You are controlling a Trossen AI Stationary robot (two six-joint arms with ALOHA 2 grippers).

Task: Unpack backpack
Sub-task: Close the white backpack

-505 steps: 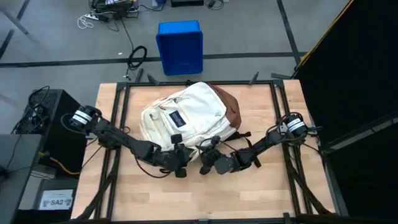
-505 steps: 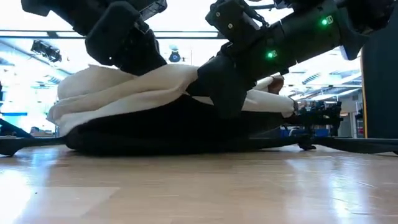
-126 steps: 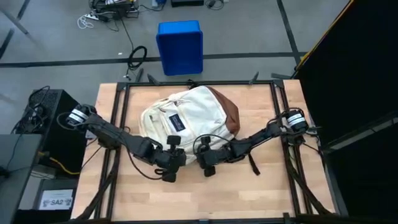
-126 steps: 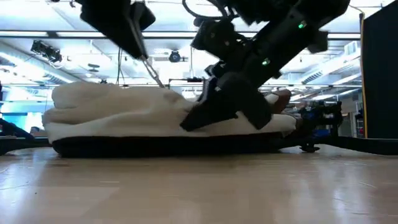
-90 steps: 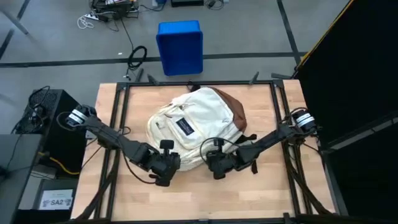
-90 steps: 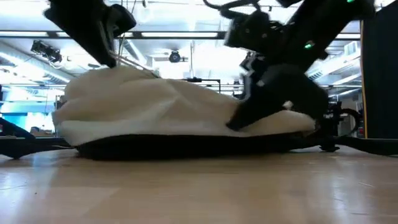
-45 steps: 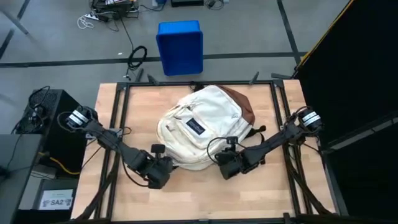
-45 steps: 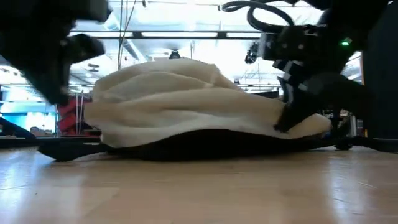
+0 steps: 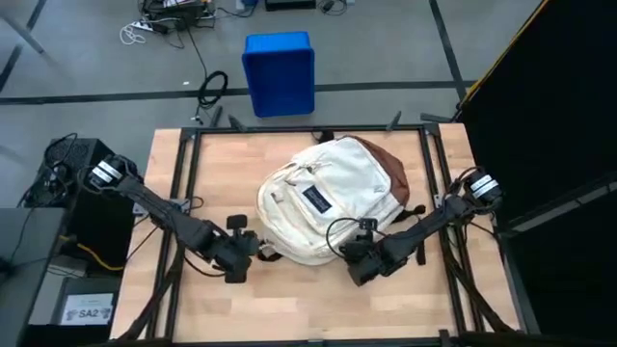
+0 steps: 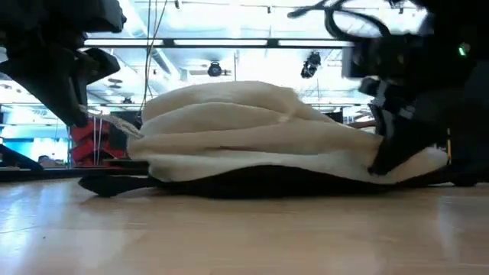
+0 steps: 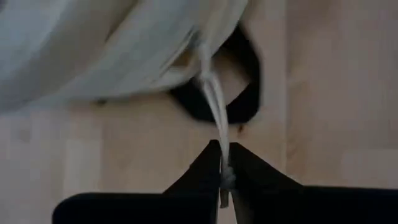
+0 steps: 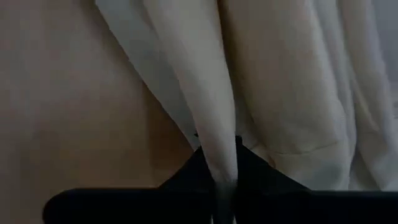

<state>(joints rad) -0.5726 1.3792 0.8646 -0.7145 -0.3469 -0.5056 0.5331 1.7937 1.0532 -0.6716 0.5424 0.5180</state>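
Observation:
The cream-white backpack (image 9: 328,198) lies flat on the table with its front pocket up and its brown base (image 9: 386,169) toward the far right. My left gripper (image 9: 241,253) is at its near-left side, shut on a thin white zipper cord (image 11: 214,106). My right gripper (image 9: 362,260) is at the near-right edge of the backpack, shut on a fold of its cream fabric. In the low view the backpack (image 10: 260,130) bulges between both arms. My left gripper pinches the free end of the white cord (image 11: 222,163) between its two fingertips, coming slanted down from the table's left. The cord runs taut from the fingers to the backpack's edge (image 11: 202,56). My right gripper pinches a raised fold of cream fabric (image 12: 219,158) at the backpack's near-right edge between its two fingers, coming from the right. The fold stands up between the fingers; the rest of the backpack lies on the table.
A dark strap loop (image 11: 217,99) lies on the table under the backpack's edge. Another dark strap (image 9: 413,210) sticks out at the right. A blue bin (image 9: 280,72) stands on the floor beyond the far edge. Bare wood (image 9: 299,308) lies along the near side.
The backpack has slid toward the table's right edge and turned a little. My right gripper has gone rightward with the fabric fold. My left gripper has moved toward the table's left edge, drawing the white cord taut away from the backpack.

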